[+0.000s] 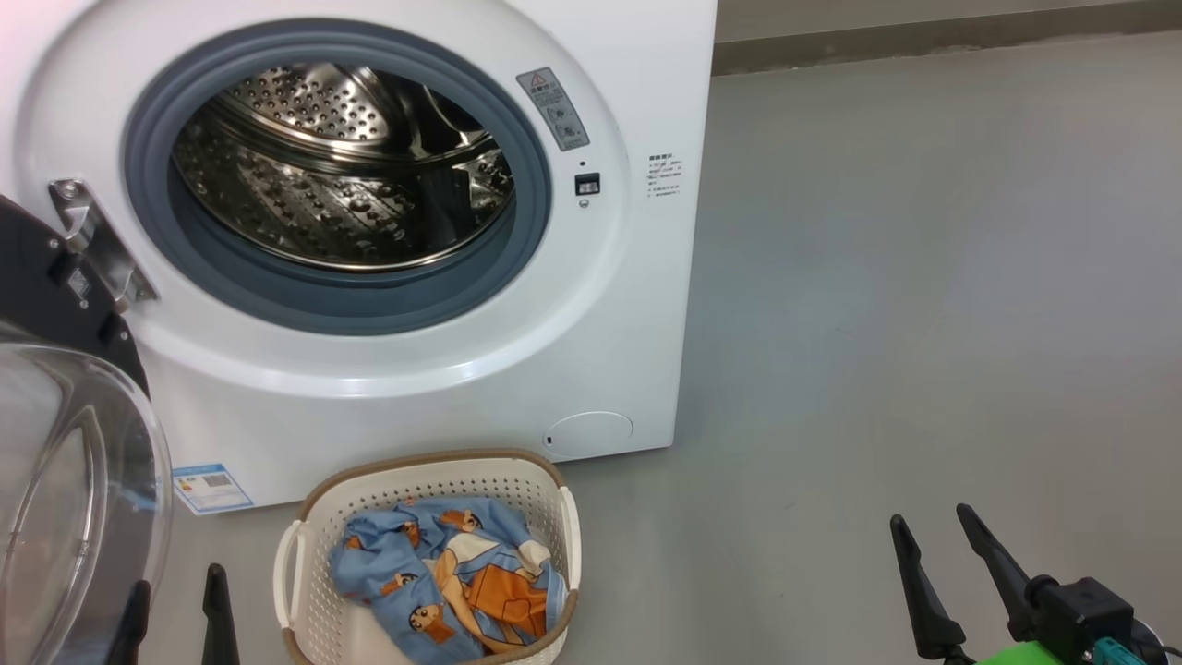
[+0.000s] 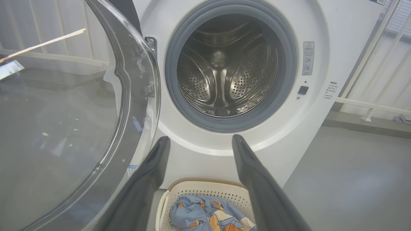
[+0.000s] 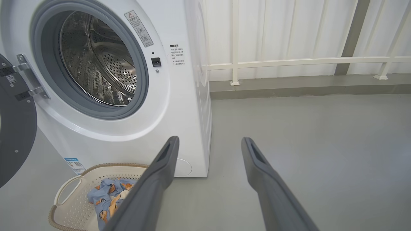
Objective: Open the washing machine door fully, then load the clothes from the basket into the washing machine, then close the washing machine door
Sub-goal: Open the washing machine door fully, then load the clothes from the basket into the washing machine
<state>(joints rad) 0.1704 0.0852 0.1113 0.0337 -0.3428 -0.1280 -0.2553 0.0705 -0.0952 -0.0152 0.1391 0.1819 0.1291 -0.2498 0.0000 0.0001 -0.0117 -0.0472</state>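
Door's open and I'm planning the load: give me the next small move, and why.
Probably lower the left hand, open and empty, onto the clothes in the basket: the washing machine door stands swung aside, the drum lies exposed, and that hand is nearest.

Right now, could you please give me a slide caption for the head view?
Door open, drum empty, clothes in the basket before the washer; left claw and right claw open.

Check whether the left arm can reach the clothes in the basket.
Probably yes. The left gripper is open beside the basket, the clothes lie uncovered, and the washing machine door stands off to its left.
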